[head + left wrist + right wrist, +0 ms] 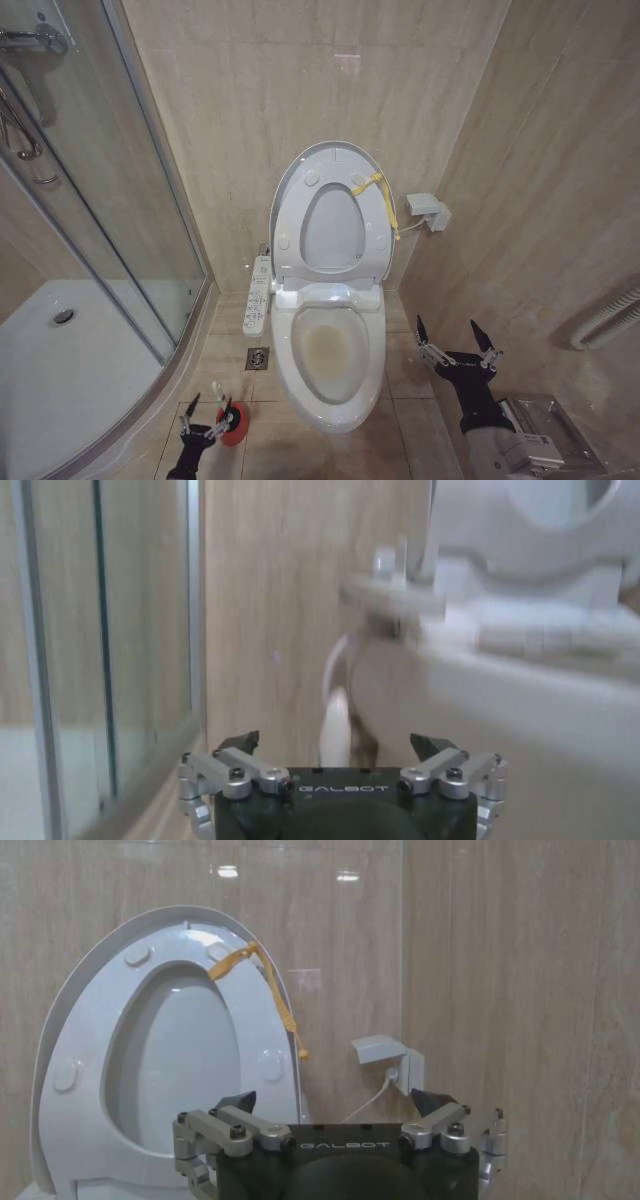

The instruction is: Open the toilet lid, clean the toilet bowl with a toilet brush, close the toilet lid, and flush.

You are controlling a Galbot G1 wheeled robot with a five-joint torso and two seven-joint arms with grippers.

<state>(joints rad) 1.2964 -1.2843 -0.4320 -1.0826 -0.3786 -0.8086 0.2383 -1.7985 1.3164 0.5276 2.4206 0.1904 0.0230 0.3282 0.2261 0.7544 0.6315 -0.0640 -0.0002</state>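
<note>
The toilet lid (333, 230) stands raised against the back wall with the ring seat (372, 240) upright in front of it and a yellow cord (380, 195) hanging at its edge. Below lies the open toilet bowl (330, 352), stained yellowish inside. The toilet brush (217, 392) stands in a red cup (237, 426) on the floor left of the bowl. My left gripper (205, 408) is open right beside the handle; its wrist view shows the open left gripper (338, 742) with a blurred white stick (335, 731) ahead. My right gripper (455, 336) hangs open right of the bowl, facing the lid (180, 1057) and cord (282, 1009).
A curved glass shower enclosure (120, 200) and white shower tray (60, 380) fill the left. A control panel (258, 295) sits on the toilet's left side, a floor drain (257, 358) below it. A white wall box (427, 211) hangs right of the lid; a pipe (605, 318) runs along the right wall.
</note>
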